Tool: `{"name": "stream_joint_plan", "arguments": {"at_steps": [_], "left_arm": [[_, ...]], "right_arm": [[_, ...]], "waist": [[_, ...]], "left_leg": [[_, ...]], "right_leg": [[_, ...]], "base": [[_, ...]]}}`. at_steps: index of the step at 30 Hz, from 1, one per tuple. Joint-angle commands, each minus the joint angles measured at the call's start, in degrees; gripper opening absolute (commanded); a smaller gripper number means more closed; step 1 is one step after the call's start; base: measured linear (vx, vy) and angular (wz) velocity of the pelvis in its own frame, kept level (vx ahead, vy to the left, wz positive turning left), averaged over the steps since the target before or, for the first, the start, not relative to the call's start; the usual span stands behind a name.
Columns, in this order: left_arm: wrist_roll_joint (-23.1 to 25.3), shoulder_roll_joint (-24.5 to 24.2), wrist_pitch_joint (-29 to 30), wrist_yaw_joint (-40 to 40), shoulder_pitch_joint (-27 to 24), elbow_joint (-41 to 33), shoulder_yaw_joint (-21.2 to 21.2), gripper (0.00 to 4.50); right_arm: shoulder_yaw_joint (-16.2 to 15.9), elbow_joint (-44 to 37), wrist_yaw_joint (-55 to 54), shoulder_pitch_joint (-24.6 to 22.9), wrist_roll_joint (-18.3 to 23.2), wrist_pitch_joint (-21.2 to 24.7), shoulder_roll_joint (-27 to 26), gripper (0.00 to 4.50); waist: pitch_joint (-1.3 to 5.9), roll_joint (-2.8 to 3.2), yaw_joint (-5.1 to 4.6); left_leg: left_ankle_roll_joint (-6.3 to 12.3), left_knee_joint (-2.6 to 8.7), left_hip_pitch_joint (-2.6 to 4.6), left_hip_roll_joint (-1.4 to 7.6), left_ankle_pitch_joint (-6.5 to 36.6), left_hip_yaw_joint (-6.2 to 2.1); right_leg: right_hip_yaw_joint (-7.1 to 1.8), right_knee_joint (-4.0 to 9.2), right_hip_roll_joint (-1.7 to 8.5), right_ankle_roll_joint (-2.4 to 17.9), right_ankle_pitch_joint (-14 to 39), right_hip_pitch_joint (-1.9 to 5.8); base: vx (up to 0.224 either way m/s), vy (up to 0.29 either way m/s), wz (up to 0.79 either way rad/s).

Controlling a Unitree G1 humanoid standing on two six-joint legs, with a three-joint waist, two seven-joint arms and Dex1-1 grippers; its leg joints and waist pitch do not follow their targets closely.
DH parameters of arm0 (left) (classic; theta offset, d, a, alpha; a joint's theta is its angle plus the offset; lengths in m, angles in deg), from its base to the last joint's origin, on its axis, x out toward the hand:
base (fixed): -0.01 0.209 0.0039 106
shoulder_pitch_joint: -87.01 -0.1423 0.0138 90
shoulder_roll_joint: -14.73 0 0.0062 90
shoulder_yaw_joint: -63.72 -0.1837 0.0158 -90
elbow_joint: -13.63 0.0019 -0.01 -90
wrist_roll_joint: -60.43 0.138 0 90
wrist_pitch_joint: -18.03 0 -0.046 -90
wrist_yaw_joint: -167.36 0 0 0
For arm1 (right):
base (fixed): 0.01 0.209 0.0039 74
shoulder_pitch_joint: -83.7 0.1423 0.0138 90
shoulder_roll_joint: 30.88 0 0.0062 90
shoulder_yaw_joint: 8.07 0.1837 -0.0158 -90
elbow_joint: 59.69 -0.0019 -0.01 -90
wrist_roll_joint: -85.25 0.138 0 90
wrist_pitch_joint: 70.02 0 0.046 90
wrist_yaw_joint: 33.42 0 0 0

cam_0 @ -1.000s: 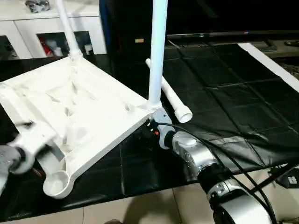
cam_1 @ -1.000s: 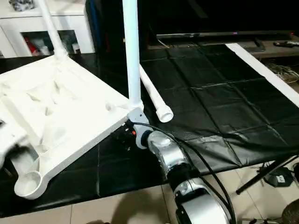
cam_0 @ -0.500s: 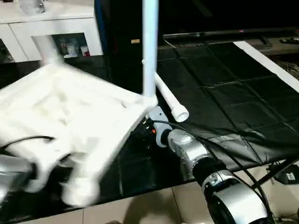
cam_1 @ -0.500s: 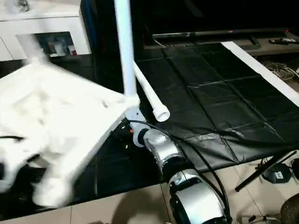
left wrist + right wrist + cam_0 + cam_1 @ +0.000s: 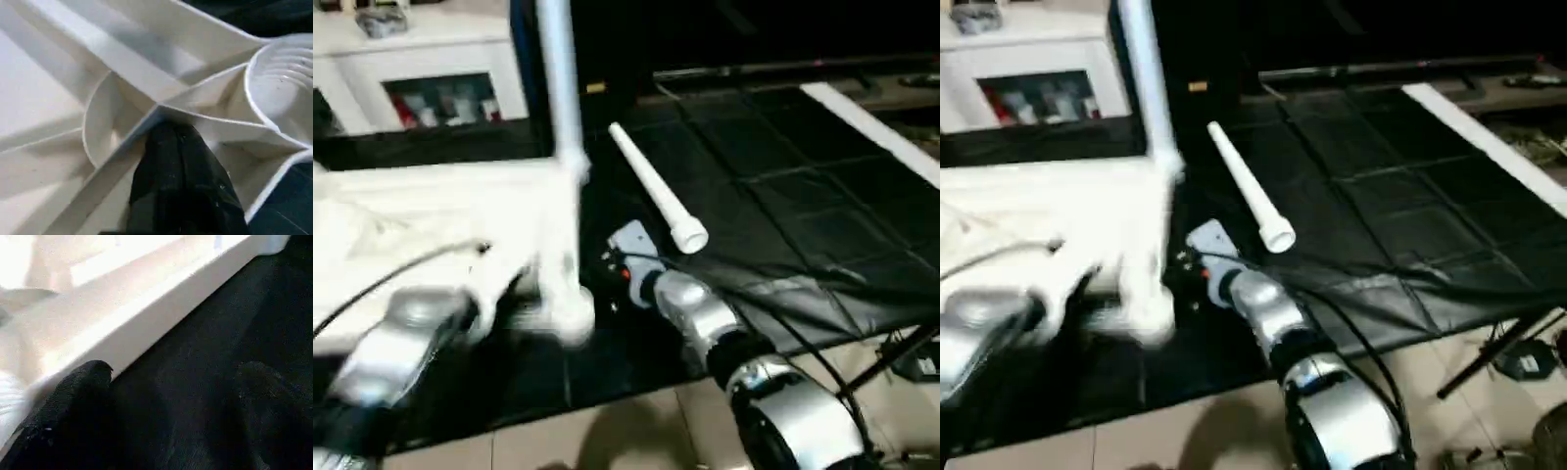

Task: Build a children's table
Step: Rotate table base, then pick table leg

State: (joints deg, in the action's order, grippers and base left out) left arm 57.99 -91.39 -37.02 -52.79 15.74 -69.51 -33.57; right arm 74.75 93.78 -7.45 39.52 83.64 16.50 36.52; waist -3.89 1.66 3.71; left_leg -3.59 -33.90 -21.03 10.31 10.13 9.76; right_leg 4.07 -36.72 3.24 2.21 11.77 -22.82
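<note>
The left forearm reaches in from the near left corner of the black-covered table (image 5: 783,186), its left gripper (image 5: 182,147) pressed together on a rib of the children's table top (image 5: 440,211). In the left wrist view the closed black fingers (image 5: 166,166) sit on the rib's edge where several ribs meet, close beside a round corner socket (image 5: 286,93). The top lies underside up over the left part of the black surface, blurred, with one leg (image 5: 558,88) standing up from its far corner.

The right forearm comes in from the near edge, angled toward the top's right side. The right gripper (image 5: 171,396) points along the black cover with its two fingers (image 5: 73,406) spread wide and holding nothing; the top's white edge (image 5: 146,328) runs just beside one finger.

A loose leg (image 5: 656,191) lies flat on the black cover to the right of the top, apart from both grippers.
</note>
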Motion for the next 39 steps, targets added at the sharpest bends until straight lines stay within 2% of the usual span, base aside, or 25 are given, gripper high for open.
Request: {"name": "stream_joint_plan", "arguments": {"at_steps": [1, 2, 6, 10, 11, 12, 13, 14, 16, 17, 22, 24, 26, 27, 29, 30, 31, 32, 33, 34, 35, 36, 37, 38, 39], "left_arm": [[0.8, 0.3, -2.1, 2.2, 1.0, 1.6, 0.9, 0.07], [0.5, 0.5, -2.3, 2.4, 1.2, 1.8, 1.0, 0.07], [-1.6, 0.7, -1.4, -0.1, 0.3, -2.6, 2.9, 0.07], [-5.9, 0.0, -2.4, -2.5, -2.5, -9.6, 6.5, 0.07], [-6.6, -0.4, -2.2, -2.6, -3.1, -10.9, 7.2, 0.23], [-6.6, -0.9, -3.3, -2.4, -3.5, -11.9, 7.7, 0.23], [-7.2, -1.2, -3.6, -2.1, -4.1, -13.3, 8.7, 0.34], [-7.7, -1.5, -3.7, -1.9, -4.5, -14.4, 9.4, 0.42], [-10.0, -2.9, -3.6, -3.0, -7.1, -21.0, 12.8, 0.54], [-10.2, -3.0, -3.5, -3.0, -7.3, -21.4, 13.0, 0.54], [-13.6, -3.9, 1.1, -5.4, -12.7, -31.7, 16.8, 1.04], [-15.2, -4.8, 3.2, -6.4, -15.8, -35.7, 17.9, 1.14], [-16.2, -5.3, 4.3, -6.5, -17.8, -37.9, 18.8, 1.27], [-17.0, -5.7, 5.0, -6.5, -19.7, -39.7, 20.0, 1.37], [-19.9, -7.4, 8.5, -6.7, -26.3, -45.7, 25.0, 1.56], [-20.1, -7.6, 8.7, -6.8, -26.9, -46.3, 25.5, 1.60], [-20.5, -7.8, 9.0, -7.1, -27.8, -47.0, 26.2, 1.71], [-21.4, -8.2, 10.6, -7.5, -28.8, -48.6, 28.0, 1.71], [-22.2, -8.4, 12.0, -8.1, -30.1, -50.3, 30.1, 1.96], [-22.9, -8.6, 13.7, -8.5, -30.8, -51.7, 31.8, 2.01], [-23.4, -8.7, 15.0, -8.8, -31.8, -53.2, 33.6, 2.03], [-23.4, -8.7, 15.0, -8.8, -31.8, -53.2, 33.6, 2.07], [-24.4, -8.8, 17.0, -9.2, -33.6, -55.6, 36.4, 2.17], [-24.7, -8.8, 17.4, -9.4, -34.3, -56.2, 37.2, 2.17], [-25.0, -8.9, 17.9, -9.5, -35.0, -56.8, 38.0, 2.30]], "right_arm": [[0.7, -0.8, -0.4, 1.4, 0.8, -1.0, 0.2, 4.50], [1.1, -0.9, -0.4, 1.7, 1.1, -1.2, 0.5, 4.50], [3.7, -1.5, -1.4, 4.9, 2.5, -0.9, 2.5, 4.50], [6.5, 3.3, -8.2, 12.2, 2.6, 1.7, 6.1, 4.50], [6.9, 4.1, -9.3, 13.3, 2.7, 2.1, 6.7, 4.50], [7.3, 4.9, -10.7, 14.5, 2.5, 2.7, 7.3, 4.50], [7.6, 5.9, -12.0, 15.8, 2.4, 3.3, 8.1, 4.50], [7.8, 6.5, -12.8, 16.7, 2.3, 3.7, 8.6, 4.50], [8.7, 9.0, -13.9, 20.0, 2.6, 5.0, 10.6, 4.50], [8.8, 9.1, -13.9, 20.2, 2.6, 5.1, 10.7, 4.50], [9.8, 11.3, -15.6, 22.1, 2.5, 7.0, 11.9, 4.50], [9.4, 12.1, -17.4, 22.5, 1.4, 7.9, 12.2, 4.50], [9.4, 12.5, -18.6, 22.7, 0.8, 8.5, 12.2, 4.50], [9.2, 12.8, -19.9, 22.9, 0.3, 9.2, 12.3, 4.50], [10.0, 13.8, -18.4, 23.4, 0.6, 11.0, 12.4, 4.50], [10.1, 13.9, -18.1, 23.5, 0.7, 11.1, 12.4, 4.50], [10.4, 14.0, -17.4, 23.5, 1.0, 11.2, 12.4, 4.50], [10.9, 14.1, -17.2, 23.5, 1.2, 11.2, 12.4, 4.50], [11.4, 14.2, -17.0, 23.5, 1.4, 11.3, 12.4, 4.50], [11.6, 14.3, -17.1, 23.4, 1.4, 11.3, 12.3, 4.50], [11.6, 14.4, -17.2, 23.3, 1.4, 11.4, 12.3, 4.50], [11.6, 14.4, -17.2, 23.3, 1.4, 11.4, 12.3, 4.50], [11.6, 14.6, -17.3, 23.1, 1.2, 11.9, 12.2, 4.50], [11.7, 14.6, -17.4, 23.1, 1.3, 12.0, 12.2, 4.50], [11.9, 14.7, -17.5, 23.1, 1.4, 12.4, 12.2, 4.50]], "waist": [[4.34, 1.70, 0.50], [4.41, 1.94, 0.59], [4.60, 1.84, 0.70], [4.29, 1.80, 1.25], [4.22, 1.40, 1.40], [4.11, 1.67, 1.59], [4.07, 1.27, 1.54], [4.12, 1.36, 1.64], [4.14, 0.83, 1.77], [4.20, 0.99, 1.82], [3.94, 0.20, 2.20], [3.81, 0.29, 2.30], [2.99, 0.33, 2.35], [3.00, 0.36, 2.43], [1.57, 0.04, 2.63], [1.94, 0.10, 2.48], [1.98, 0.23, 2.75], [1.28, 0.08, 2.86], [0.50, 0.01, 3.24], [0.32, -0.04, 3.29], [-0.37, -0.22, 3.45], [-0.32, -0.16, 3.48], [-0.55, -0.12, 3.63], [-1.21, -0.13, 3.63], [-0.72, -0.30, 3.77]], "left_leg": [[-1.03, 3.88, 0.49, 2.62, 15.2, -1.60], [-1.00, 3.83, 0.46, 2.67, 14.7, -1.63], [-0.15, 3.60, 0.39, 2.77, 12.5, -1.47], [-0.82, 3.64, 0.65, 2.75, 14.2, -1.30], [-0.94, 3.69, 0.65, 2.66, 15.0, -1.22], [-1.18, 3.73, 0.64, 2.71, 15.8, -1.27], [-1.07, 3.77, 0.60, 2.66, 16.0, -1.20], [-1.14, 3.77, 0.58, 2.62, 15.7, -1.24], [-0.87, 3.70, 0.27, 2.69, 14.4, -1.23], [-0.89, 3.56, 0.20, 2.71, 13.9, -1.25], [0.19, 3.52, -0.17, 2.65, 13.4, -1.06], [0.28, 3.59, -0.07, 2.63, 13.8, -1.05], [0.13, 3.89, -0.22, 2.54, 15.7, -1.11], [0.05, 3.88, 0.00, 2.52, 16.4, -1.06], [-0.19, 4.45, -0.45, 2.54, 18.4, -1.41], [-0.06, 4.23, -0.58, 2.55, 18.0, -1.45], [0.46, 4.09, -0.33, 2.50, 17.5, -1.26], [0.89, 4.22, -0.69, 2.46, 17.4, -1.23], [0.95, 4.43, -0.51, 2.62, 18.3, -1.24], [0.95, 4.48, -0.64, 2.62, 18.5, -1.33], [0.93, 4.72, -0.58, 2.70, 19.3, -1.41], [0.86, 4.64, -0.65, 2.72, 19.2, -1.49], [1.02, 4.59, -0.63, 2.70, 18.1, -1.46], [1.21, 4.70, -0.88, 2.71, 17.4, -1.51], [2.45, 4.13, -1.12, 2.48, 12.5, -1.35]], "right_leg": [[-3.49, 4.57, 5.17, 12.5, 7.2, 3.06], [-3.45, 4.43, 5.23, 12.8, 6.3, 3.07], [-3.25, 3.95, 5.13, 14.5, 1.6, 3.10], [-3.26, 4.16, 5.04, 14.5, 4.9, 2.78], [-3.27, 4.25, 4.95, 14.4, 6.3, 2.73], [-3.31, 4.28, 5.02, 13.9, 7.5, 2.56], [-3.30, 4.35, 4.88, 13.5, 7.9, 2.57], [-3.26, 4.27, 4.88, 13.4, 7.8, 2.55], [-3.25, 4.10, 4.98, 13.3, 6.7, 2.69], [-3.29, 3.91, 5.08, 13.3, 6.2, 2.73], [-3.33, 4.01, 5.22, 12.6, 9.0, 2.67], [-3.28, 4.25, 5.14, 12.2, 10.9, 2.35], [-3.33, 4.44, 4.84, 11.4, 12.8, 1.84], [-3.33, 4.53, 4.72, 11.1, 13.5, 1.70], [-3.40, 4.70, 4.79, 10.2, 15.3, 1.20], [-3.46, 4.34, 4.81, 10.4, 14.0, 1.41], [-3.44, 4.48, 4.48, 10.2, 12.7, 1.02], [-3.52, 4.43, 4.26, 10.4, 11.8, 0.86], [-3.57, 4.69, 4.36, 10.5, 12.4, 0.37], [-3.58, 4.55, 4.39, 10.7, 12.5, 0.49], [-3.62, 4.72, 4.41, 10.7, 13.3, 0.22], [-3.69, 4.54, 4.54, 10.9, 13.1, 0.43], [-3.75, 4.54, 4.55, 11.0, 11.9, 0.38], [-3.81, 4.51, 4.53, 11.0, 10.9, 0.16], [-3.76, 3.99, 4.39, 11.7, 4.9, 0.54]], "base": [[0.000, 0.000, 0.00], [0.000, 0.000, 0.00], [0.000, 0.000, 0.00], [0.000, 0.000, 0.00], [0.000, 0.000, 0.00], [0.000, 0.000, 0.00], [0.000, 0.000, 0.00], [0.000, 0.000, 0.00], [0.000, 0.000, 0.00], [0.000, 0.000, 0.00], [0.000, 0.000, 0.00], [0.000, 0.000, 0.00], [0.000, 0.000, 0.00], [0.000, 0.000, 0.00], [0.000, 0.000, 0.00], [0.000, 0.000, 0.00], [0.000, 0.000, 0.00], [0.000, 0.000, 0.00], [0.000, 0.000, 0.00], [0.000, 0.000, 0.00], [0.000, 0.000, 0.00], [0.000, 0.000, 0.00], [0.000, 0.000, 0.00], [0.000, 0.000, 0.00], [0.000, 0.000, 0.00]]}}
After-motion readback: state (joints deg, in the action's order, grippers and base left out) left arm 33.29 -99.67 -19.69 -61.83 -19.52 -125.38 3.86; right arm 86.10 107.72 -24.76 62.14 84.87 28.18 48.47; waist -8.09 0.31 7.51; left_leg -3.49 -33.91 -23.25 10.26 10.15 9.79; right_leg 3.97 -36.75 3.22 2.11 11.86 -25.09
